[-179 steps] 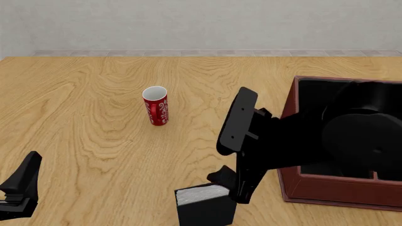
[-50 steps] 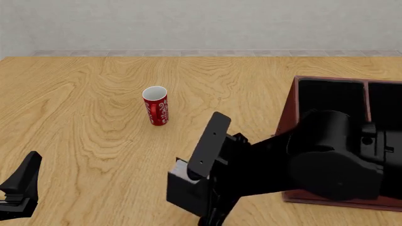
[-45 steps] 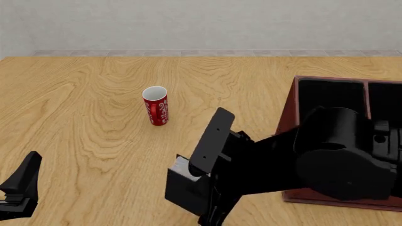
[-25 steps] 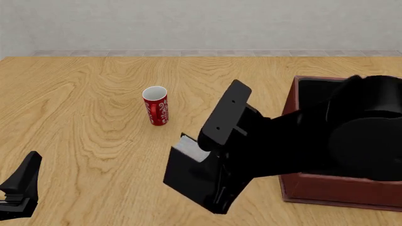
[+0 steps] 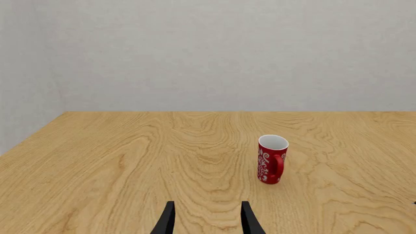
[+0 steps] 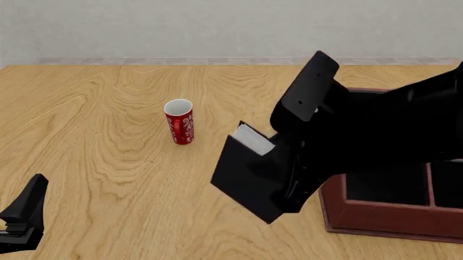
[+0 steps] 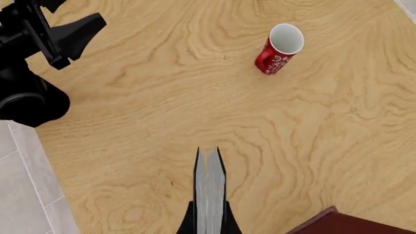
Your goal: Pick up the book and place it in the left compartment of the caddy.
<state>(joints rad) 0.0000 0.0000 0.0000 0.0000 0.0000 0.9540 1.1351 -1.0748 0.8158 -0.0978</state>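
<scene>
The right gripper (image 6: 289,179) is gripping the book (image 6: 250,176) and holding it tilted in the air, clear of the table (image 6: 108,97). In the front view the book is hanging just beside the caddy (image 6: 383,214), on the side nearest the mug (image 6: 179,121), with its white-grey page edge facing up and away from the mug. The arm is covering most of the caddy in this view; only two black-lined sections along the near wall are showing, and the near part of the left compartment can be made out.

The right wrist view is showing what the front view does not: the two fingers (image 7: 190,219) are pressing against the book's (image 7: 209,190) covers, with the page edge running between them. One corner of the caddy (image 7: 325,223) is appearing here, with the mug (image 7: 278,48) well apart from it.

The left gripper (image 5: 206,222) is parting its fingers with nothing between them, a gap that only the left wrist view shows. It is sitting well apart from the caddy, beyond the mug (image 5: 272,159).
</scene>
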